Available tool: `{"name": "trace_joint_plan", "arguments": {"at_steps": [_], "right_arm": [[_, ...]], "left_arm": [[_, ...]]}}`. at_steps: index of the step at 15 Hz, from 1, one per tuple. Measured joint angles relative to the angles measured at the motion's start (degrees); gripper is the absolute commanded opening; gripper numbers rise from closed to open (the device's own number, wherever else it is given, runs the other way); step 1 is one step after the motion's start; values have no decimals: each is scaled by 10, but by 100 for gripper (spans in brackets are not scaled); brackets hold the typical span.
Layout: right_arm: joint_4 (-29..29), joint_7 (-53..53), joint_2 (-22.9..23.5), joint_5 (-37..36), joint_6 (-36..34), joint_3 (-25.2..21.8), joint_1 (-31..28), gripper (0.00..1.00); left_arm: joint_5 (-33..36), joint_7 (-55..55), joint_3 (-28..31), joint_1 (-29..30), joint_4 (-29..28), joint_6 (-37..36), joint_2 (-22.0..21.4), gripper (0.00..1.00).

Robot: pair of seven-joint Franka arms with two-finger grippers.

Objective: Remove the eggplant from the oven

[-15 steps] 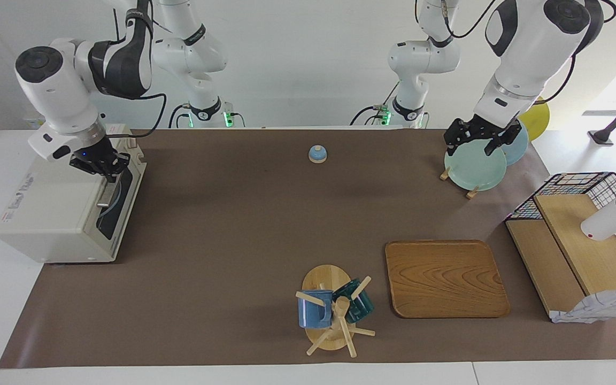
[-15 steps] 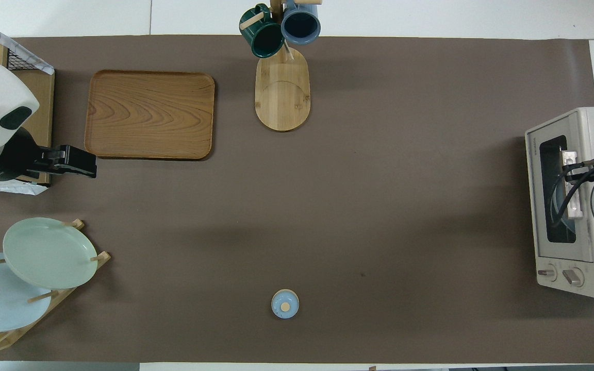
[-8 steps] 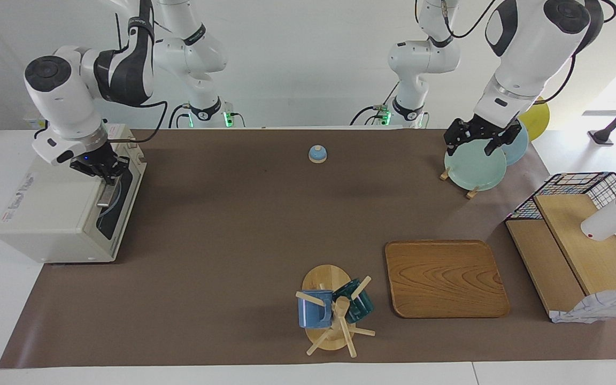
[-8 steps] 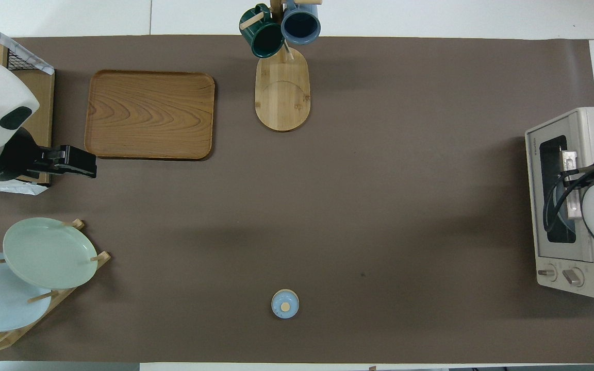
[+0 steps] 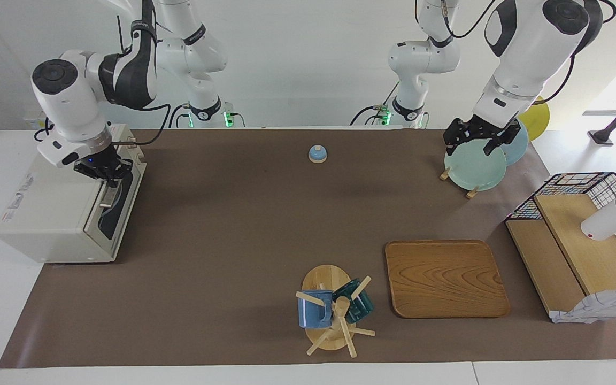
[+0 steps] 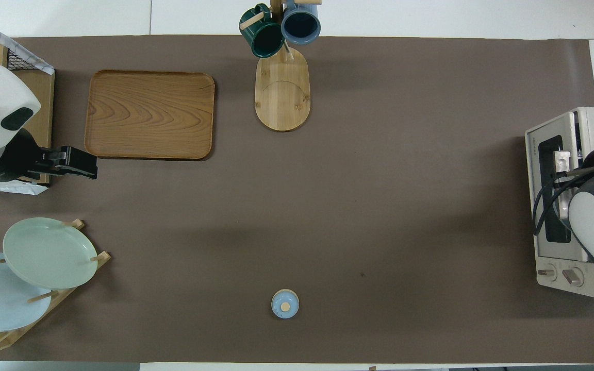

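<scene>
At the top edge of the boxy cream-white toaster oven (image 5: 59, 214), the right end effector (image 5: 104, 172) sits on the metal bar handle (image 5: 109, 195) of the dark glass door, its fingers seemingly clamped on it. No eggplant shows. The oven stands at the right arm's end of the tabletop (image 5: 233, 224). The left end effector (image 5: 480, 140) waits above the table between the pale green plate (image 5: 475, 167) and the wooden tray, fingers spread.
</scene>
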Motion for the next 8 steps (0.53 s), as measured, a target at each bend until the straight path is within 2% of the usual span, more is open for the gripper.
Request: {"name": "trace_joint_plan", "arguments": {"at_steps": [3, 8], "right_arm": [[-39, 49, 0, 0, 50, 4, 48, 0], [-74, 77, 46, 5, 142, 9, 80, 0]], "left_arm": [[0, 0, 0, 0, 0, 0, 0, 100], [0, 0, 0, 0, 0, -3, 0, 100]]}}
